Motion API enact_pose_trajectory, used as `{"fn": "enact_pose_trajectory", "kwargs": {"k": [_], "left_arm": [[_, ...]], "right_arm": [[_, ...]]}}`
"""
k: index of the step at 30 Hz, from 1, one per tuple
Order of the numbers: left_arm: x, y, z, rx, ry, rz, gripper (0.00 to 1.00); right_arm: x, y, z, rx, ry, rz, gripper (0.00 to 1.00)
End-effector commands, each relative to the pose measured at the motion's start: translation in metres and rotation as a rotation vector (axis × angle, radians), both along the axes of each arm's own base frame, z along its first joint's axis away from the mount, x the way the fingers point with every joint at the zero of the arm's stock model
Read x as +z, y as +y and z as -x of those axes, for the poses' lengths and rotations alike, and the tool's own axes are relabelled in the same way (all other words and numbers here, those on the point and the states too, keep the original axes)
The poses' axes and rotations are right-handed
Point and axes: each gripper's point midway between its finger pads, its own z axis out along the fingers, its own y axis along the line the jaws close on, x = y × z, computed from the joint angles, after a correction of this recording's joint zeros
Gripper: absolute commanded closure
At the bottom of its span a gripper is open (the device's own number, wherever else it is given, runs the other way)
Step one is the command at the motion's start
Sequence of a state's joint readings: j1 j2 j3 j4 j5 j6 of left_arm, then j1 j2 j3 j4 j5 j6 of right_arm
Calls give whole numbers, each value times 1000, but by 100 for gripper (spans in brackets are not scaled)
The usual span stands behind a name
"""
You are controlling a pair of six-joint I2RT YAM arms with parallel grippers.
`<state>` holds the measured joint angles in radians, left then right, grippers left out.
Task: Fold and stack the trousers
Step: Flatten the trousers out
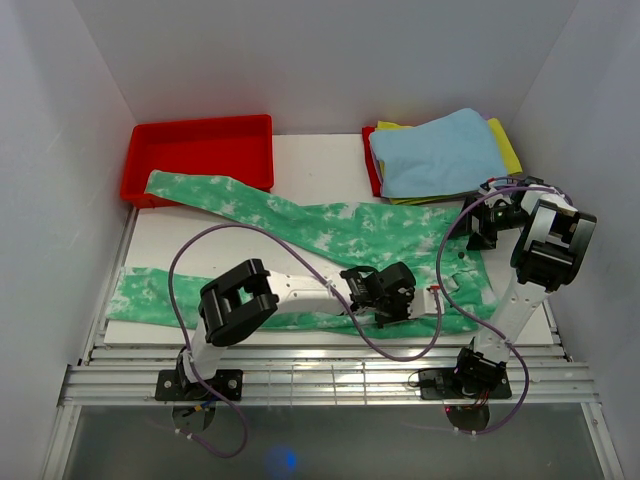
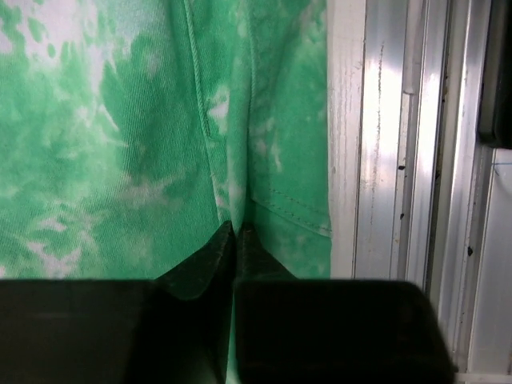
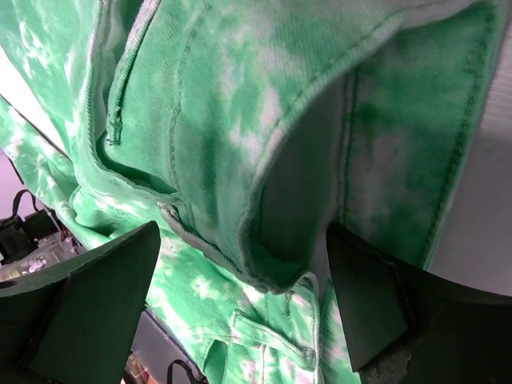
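Note:
The green trousers (image 1: 330, 228) with white blotches lie spread across the white table, both legs running out to the left. My left gripper (image 1: 388, 300) sits low on their near edge by the crotch. In the left wrist view its fingers (image 2: 234, 234) meet on a pinched ridge of the trousers (image 2: 96, 144). My right gripper (image 1: 478, 232) hovers at the waist end on the right. In the right wrist view it stands wide open (image 3: 240, 296), with a raised fold of the trousers' waistband (image 3: 224, 96) hanging loose between the fingers, touching neither.
A red tray (image 1: 200, 150) stands at the back left, one trouser leg touching its front rim. A light blue cloth (image 1: 440, 150) lies on yellow cloth at the back right. White walls close in on both sides. A metal rail (image 1: 330, 380) runs along the near edge.

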<state>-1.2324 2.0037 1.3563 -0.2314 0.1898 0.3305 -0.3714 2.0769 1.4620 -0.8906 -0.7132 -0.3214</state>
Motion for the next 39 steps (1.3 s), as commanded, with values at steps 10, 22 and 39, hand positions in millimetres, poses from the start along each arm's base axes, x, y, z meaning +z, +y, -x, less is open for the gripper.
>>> {"fn": "enact_pose_trajectory", "kwargs": {"k": [10,22,39], "left_arm": [[57,-14,63,-149,0,105,100],[9,19,126,-265,132,-36,100],[116,15,37,38,69,219,41]], "right_arm": [[-20,-6,-6,-42,39,9,10],[-13,-12,-16,-66,17,10,10],[16,-28,-79,-129,-136,22,92]]}}
